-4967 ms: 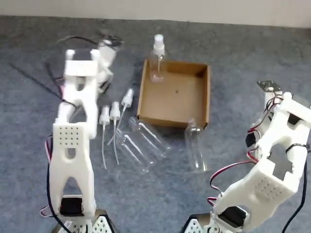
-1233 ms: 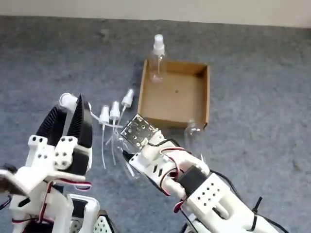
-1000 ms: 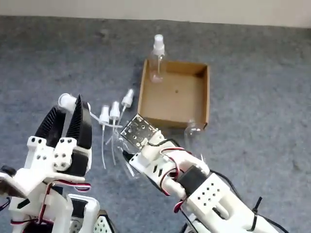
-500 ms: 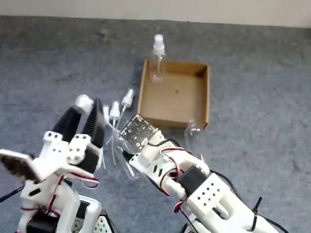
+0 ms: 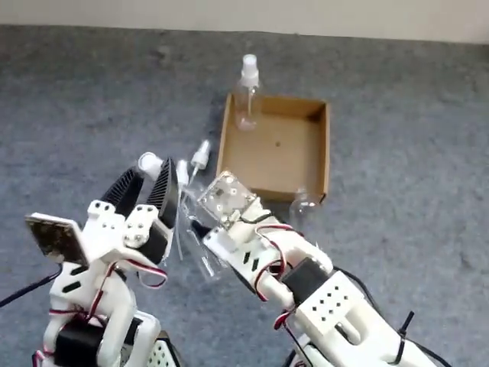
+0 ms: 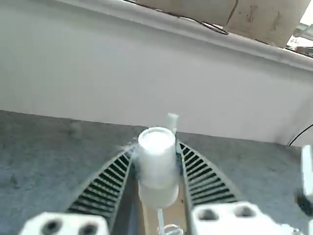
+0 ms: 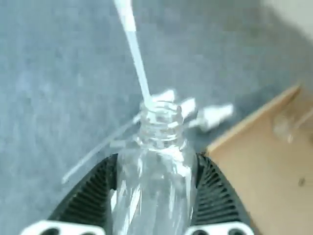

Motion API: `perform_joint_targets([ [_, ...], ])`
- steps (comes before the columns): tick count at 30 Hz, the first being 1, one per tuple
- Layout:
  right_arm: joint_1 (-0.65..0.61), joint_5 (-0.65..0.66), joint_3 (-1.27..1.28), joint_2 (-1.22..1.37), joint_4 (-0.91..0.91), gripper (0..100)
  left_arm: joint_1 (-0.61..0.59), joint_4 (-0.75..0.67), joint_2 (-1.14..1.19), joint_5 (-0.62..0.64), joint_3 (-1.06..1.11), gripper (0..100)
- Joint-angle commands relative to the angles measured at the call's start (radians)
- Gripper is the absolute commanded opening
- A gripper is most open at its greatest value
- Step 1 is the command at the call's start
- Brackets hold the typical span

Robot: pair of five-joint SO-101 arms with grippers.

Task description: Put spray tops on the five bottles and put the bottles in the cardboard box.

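My left gripper [image 6: 156, 152] is shut on a white spray top [image 6: 156, 164], whose thin tube [image 7: 136, 54] reaches down to the mouth of a clear bottle [image 7: 154, 166]. My right gripper [image 7: 154, 164] is shut on that bottle and holds it neck up. In the high view the left gripper [image 5: 150, 174] with the spray top [image 5: 149, 162] sits just left of the right gripper [image 5: 202, 229]. The cardboard box [image 5: 232, 162] lies behind them, with a capped bottle [image 5: 247, 93] standing at its far left corner.
Three loose spray tops [image 5: 199, 156] lie on the grey carpet left of the box. One clear bottle [image 5: 305, 206] rests against the box's near right corner, and another [image 5: 205, 264] lies under the right arm. Open carpet extends to the right.
My left gripper has carried the spray top to the right, over to the bottle in my right gripper. The right gripper has moved far to the left and up. Five seconds ago both arms were lowered and apart.
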Motion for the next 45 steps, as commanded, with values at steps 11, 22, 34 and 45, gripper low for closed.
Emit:
perform_joint_targets([
  [11, 0.013, -0.012, -0.065, -0.036, -0.228, 0.4, 0.022, -0.12, 0.002, -0.015, 0.088, 0],
  [22, -0.038, -0.006, -0.058, -0.036, -0.223, 0.4, 0.025, -0.229, 0.236, -0.072, 0.048, 2],
  [34, 0.14, -0.055, -0.068, -0.036, -0.228, 0.4, 0.025, -0.201, 0.358, -0.072, -0.005, 7],
  [45, 0.18, -0.077, -0.067, -0.035, -0.222, 0.4, 0.056, -0.19, 0.32, -0.153, 0.002, 10],
])
